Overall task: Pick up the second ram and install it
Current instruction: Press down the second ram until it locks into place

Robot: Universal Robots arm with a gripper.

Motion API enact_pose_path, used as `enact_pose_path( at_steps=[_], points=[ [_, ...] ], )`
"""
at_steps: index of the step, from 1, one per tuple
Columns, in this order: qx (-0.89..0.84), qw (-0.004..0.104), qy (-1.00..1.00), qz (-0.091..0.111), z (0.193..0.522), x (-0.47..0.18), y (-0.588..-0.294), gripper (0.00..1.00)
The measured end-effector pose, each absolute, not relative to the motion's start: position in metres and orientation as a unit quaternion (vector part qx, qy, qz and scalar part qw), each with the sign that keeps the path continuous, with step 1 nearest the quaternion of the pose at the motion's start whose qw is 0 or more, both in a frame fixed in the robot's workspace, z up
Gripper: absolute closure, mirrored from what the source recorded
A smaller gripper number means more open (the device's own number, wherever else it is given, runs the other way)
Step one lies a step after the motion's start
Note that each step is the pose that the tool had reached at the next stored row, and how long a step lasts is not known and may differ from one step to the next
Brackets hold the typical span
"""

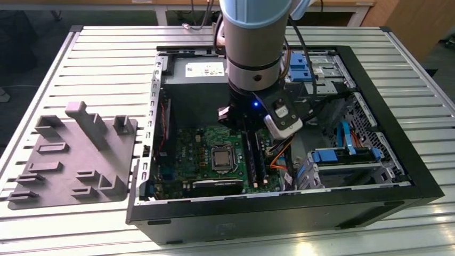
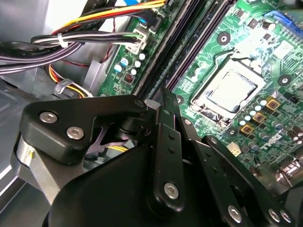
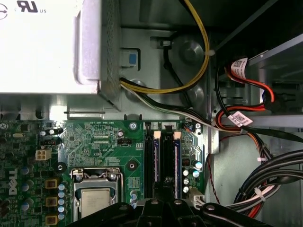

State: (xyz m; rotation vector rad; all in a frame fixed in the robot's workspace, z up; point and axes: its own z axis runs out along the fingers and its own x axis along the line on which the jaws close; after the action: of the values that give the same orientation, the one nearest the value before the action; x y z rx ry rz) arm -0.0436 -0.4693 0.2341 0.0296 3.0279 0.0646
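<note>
At the exterior view's left the gray fixture [image 1: 71,160] lies flat on the slatted table [image 1: 106,58], well apart from the gripper, its raised blocks and slots holding nothing; beside it stands the open computer case [image 1: 284,210], with the arm [image 1: 256,42] reaching down into it from above; the gripper [image 1: 248,127] hangs low over the green motherboard [image 1: 192,149], just above the long black memory sockets [image 1: 254,160], with the processor [image 1: 221,158] a little to the exterior view's left of the jaws; in the first wrist view the sockets [image 3: 163,161] run straight out from the gripper's black linkage [image 3: 161,210], and what looks like the second ram [image 3: 176,163], a dark stick, stands seated in the slot beside them, with a similar one [image 3: 156,163] just across; the jaws are closed on nothing; bundled cables [image 1: 281,154] lie off to the exterior view's right of the jaws, beyond them the blue drive bays [image 1: 334,156].
</note>
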Motion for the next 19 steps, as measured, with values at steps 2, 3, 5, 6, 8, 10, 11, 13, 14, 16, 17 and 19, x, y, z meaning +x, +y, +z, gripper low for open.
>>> enact_pose_path(
  at_steps=[2,3,5,6,8,10,11,13,14,16,17,19],
  points=[
    [0.01,0.056,0.998,0.021,0.234,-0.044,-0.471,0.89],
    [0.01,0.056,0.998,0.021,0.234,-0.044,-0.472,0.89],
    [0.01,0.056,0.998,0.021,0.234,-0.044,-0.473,0.89],
    [0.01,0.056,0.998,0.021,0.234,-0.044,-0.474,0.89],
    [0.01,0.056,0.998,0.021,0.234,-0.044,-0.475,0.89],
    [0.01,0.056,0.998,0.021,0.234,-0.044,-0.476,0.89],
    [0.01,0.056,0.998,0.021,0.234,-0.044,-0.478,0.89],
    [0.01,0.056,0.998,0.021,0.234,-0.044,-0.479,0.89],
    [0.01,0.056,0.998,0.021,0.234,-0.044,-0.48,0.89],
    [0.01,0.056,0.998,0.021,0.234,-0.044,-0.481,0.89],
    [0.01,0.056,0.998,0.021,0.234,-0.044,-0.481,0.89],
    [0.01,0.056,0.998,0.021,0.234,-0.044,-0.482,0.89]
  ],
)
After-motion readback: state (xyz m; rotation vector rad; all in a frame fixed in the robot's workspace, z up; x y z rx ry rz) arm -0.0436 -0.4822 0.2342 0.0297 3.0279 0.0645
